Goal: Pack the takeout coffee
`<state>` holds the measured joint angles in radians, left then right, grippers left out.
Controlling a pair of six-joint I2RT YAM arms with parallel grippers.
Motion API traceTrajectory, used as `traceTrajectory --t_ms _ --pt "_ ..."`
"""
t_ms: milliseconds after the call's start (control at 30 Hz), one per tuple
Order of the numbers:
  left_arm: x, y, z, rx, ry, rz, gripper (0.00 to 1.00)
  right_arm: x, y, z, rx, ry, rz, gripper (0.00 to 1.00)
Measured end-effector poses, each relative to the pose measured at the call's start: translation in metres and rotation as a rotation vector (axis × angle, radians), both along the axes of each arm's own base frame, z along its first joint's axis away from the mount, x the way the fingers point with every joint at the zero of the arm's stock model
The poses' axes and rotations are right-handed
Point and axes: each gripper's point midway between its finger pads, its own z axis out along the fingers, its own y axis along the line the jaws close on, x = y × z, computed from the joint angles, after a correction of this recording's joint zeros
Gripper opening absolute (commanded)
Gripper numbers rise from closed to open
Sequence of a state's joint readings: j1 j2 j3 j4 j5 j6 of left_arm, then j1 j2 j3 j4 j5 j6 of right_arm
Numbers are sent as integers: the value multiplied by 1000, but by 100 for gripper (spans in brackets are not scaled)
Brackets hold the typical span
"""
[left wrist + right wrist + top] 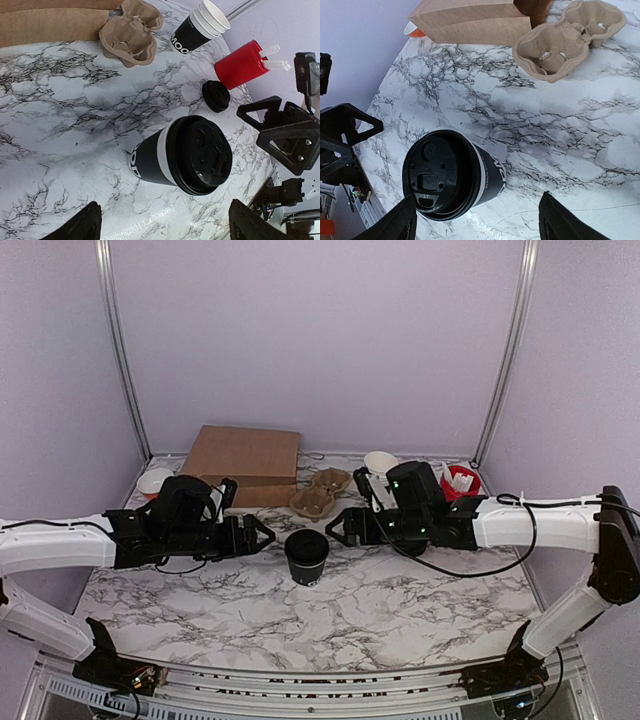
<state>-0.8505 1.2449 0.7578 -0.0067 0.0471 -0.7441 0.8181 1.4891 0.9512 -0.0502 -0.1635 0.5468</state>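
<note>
The left fingers (264, 537) stand wide and empty just left of the black cup (306, 560). It stands upright mid-counter (400, 610) with its lid (306, 543) on. The right fingers (338, 528), equally wide and empty, flank it about as near. The cardboard carrier (320, 493) lies just behind, with open counter in front.

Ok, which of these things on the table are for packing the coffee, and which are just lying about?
For the job: lidded black cup; probably pulp carrier, brown paper bag.
Lying about: cup stack, red tub, spare black lid.
</note>
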Motion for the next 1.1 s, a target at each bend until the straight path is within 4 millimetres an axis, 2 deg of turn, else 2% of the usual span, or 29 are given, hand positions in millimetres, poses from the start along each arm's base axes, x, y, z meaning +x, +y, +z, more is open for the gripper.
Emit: traceTrajectory --t_ms 167,333,467,600,767,933,1100 --pt "32 12 -20 27 57 100 84 -3 4 1 -74 -53 -18 83" --pt "63 13 -53 30 146 150 82 -9 40 16 -168 -154 14 83" --pt "85 2 -70 30 192 145 80 -12 44 9 -234 -182 14 84" --pt "106 -20 -77 -5 205 110 79 -14 45 1 -326 -202 4 85" --pt "107 -33 -89 -31 236 70 77 -9 55 5 -375 -222 -15 86" --pt "101 -41 -87 -69 247 39 77 -7 52 4 -402 -212 -38 86" --pt "79 -37 -96 -87 299 14 75 0 64 4 -410 -186 -61 86"
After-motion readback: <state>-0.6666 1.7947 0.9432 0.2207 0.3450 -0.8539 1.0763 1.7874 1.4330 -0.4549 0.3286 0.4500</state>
